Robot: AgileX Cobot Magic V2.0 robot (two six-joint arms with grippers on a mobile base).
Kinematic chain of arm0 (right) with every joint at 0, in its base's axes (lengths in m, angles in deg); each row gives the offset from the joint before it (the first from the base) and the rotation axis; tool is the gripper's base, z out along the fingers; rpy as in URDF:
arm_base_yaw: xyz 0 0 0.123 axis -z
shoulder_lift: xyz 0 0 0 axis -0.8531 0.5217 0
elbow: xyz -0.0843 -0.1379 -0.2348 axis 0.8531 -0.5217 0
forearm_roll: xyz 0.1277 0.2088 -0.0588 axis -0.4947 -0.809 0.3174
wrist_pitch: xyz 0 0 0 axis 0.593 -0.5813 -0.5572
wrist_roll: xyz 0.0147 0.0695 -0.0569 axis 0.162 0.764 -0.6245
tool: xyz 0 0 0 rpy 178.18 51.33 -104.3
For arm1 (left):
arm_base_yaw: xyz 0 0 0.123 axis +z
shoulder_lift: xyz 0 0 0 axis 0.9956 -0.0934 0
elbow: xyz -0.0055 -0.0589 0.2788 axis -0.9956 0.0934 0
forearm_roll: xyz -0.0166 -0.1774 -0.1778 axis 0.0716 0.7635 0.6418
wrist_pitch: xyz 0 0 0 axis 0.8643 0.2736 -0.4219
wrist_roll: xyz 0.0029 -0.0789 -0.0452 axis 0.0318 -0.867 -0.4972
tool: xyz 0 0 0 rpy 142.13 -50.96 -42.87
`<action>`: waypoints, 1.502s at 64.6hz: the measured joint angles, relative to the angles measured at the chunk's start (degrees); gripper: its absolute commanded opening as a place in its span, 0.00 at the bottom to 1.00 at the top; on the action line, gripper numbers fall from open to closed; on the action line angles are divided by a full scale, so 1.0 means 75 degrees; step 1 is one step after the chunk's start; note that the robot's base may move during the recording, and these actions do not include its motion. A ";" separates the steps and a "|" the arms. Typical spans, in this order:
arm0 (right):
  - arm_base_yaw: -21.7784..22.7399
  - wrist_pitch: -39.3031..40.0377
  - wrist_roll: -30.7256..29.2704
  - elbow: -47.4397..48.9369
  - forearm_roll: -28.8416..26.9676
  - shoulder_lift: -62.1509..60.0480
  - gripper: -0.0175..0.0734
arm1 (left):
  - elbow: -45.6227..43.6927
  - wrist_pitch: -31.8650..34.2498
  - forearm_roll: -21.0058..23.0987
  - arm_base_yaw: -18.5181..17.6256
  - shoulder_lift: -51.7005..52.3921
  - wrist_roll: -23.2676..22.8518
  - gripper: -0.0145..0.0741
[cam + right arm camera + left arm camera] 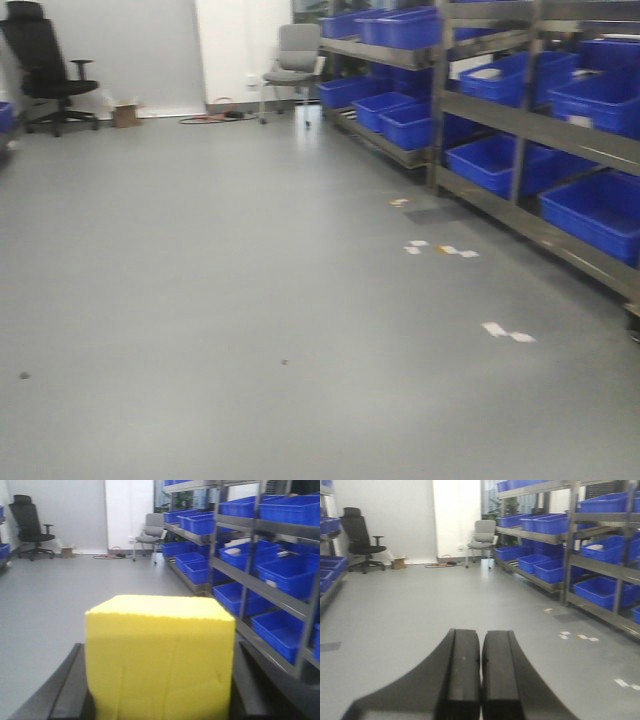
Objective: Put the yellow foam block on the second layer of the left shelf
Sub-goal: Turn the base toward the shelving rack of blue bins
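**Right hand** (160,685): closed on the yellow foam block (160,650), with one black finger (67,690) showing at each side face. The block fills the span between the fingers and sits square, top face level. No crushing is visible at the sides, though the contact lines are hidden behind the foam. The block is carried in the air, clear of the floor (250,300).

**Left hand** (481,680): fingers pressed together with nothing between them.

**Surroundings:** Racking with blue bins (285,575) runs along the robot's right. The left shelf (327,570) shows only as a sliver at the edge of the left wrist view, also carrying bins. Its second layer cannot be assessed from here. A black chair (45,65) and a grey chair (297,60) stand by the far wall. Tape marks (440,248) lie on the floor near the right racking.

**Assessment:** The step in hand appears to be transport. The base faces down the aisle and is not yet at the target.

**Recommendations:**
- Turn towards the left shelf and square up before extending the arm.
- Keep grip pressure even, since foam yields and may tilt or slip.
- Keep the block level.
- Enter the second layer above the bin rims or through a free gap.
- Lower the block until it is supported before opening the hand.
- The block fills much of the right wrist view, so judge clearance from the front camera.
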 measured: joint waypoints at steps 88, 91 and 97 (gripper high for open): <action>0.0000 0.0000 -0.0012 0.0000 0.0000 0.0000 0.67 | 0.0000 0.0000 0.0000 0.0000 0.0000 0.0000 0.30; 0.0000 0.0000 -0.0012 0.0000 0.0000 0.0000 0.67 | 0.0000 0.0000 0.0000 0.0000 0.0000 0.0000 0.30; 0.0000 0.0000 -0.0012 0.0000 0.0000 0.0000 0.67 | 0.0000 0.0000 0.0000 0.0000 0.0000 0.0000 0.30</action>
